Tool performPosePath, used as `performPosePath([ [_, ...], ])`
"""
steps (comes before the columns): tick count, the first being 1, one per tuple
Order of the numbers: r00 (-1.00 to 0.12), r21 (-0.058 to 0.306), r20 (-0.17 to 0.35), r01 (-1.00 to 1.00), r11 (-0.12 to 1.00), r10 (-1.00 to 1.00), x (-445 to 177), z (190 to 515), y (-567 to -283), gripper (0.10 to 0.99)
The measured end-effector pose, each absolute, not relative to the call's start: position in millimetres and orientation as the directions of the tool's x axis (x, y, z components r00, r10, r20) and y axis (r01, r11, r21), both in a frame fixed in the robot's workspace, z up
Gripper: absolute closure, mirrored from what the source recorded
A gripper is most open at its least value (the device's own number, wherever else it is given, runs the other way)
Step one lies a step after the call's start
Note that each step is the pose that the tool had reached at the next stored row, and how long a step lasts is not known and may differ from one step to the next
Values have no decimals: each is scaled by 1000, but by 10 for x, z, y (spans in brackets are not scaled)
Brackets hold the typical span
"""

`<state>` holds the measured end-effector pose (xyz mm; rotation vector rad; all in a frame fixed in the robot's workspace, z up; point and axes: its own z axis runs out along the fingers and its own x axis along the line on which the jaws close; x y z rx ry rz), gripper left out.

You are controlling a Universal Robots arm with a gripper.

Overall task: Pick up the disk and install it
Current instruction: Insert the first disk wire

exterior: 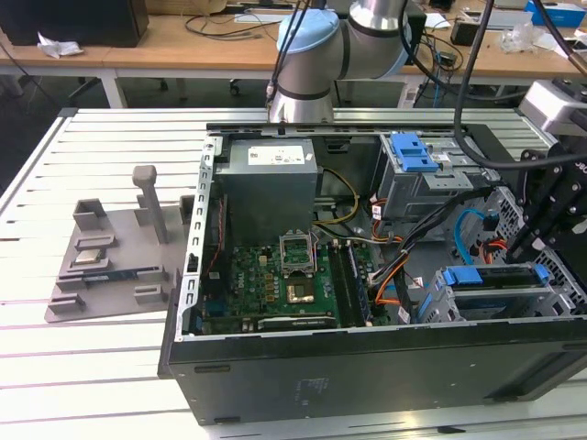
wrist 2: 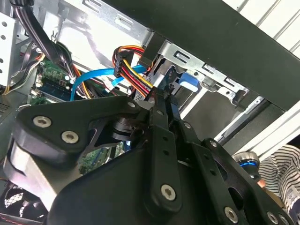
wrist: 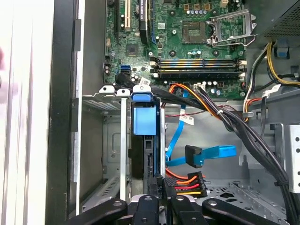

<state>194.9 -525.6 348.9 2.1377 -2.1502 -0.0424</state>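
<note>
The disk (exterior: pixel 500 286) sits on edge in the drive cage (exterior: pixel 459 307) at the front of the open computer case, on the exterior view's right, with blue rails at both ends. In the first wrist view the disk's (wrist: pixel 149 159) dark edge runs down the cage slot beneath its blue tab (wrist: pixel 143 119). My gripper (wrist: pixel 159 201) hangs right over the disk's end, with its black fingers drawn together, not around the disk. In the second wrist view the gripper (wrist 2: pixel 161 101) points at the cage beside the blue tab (wrist 2: pixel 188 79). In the exterior view the gripper (exterior: pixel 525 246) is just above the cage.
Bundled black, orange and blue cables (wrist: pixel 211 112) cross the case beside the cage. A grey power-supply box (exterior: pixel 271 174) and an upper bay with a blue latch (exterior: pixel 413 151) stand at the back. The motherboard (exterior: pixel 275 284) lies in the case. A grey fixture (exterior: pixel 110 261) rests on the table.
</note>
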Motion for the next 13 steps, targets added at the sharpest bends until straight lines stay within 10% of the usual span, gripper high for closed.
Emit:
performPosePath([
  [13,-3,97,57,-995,9,-998,1948,3485,-5263,922],
])
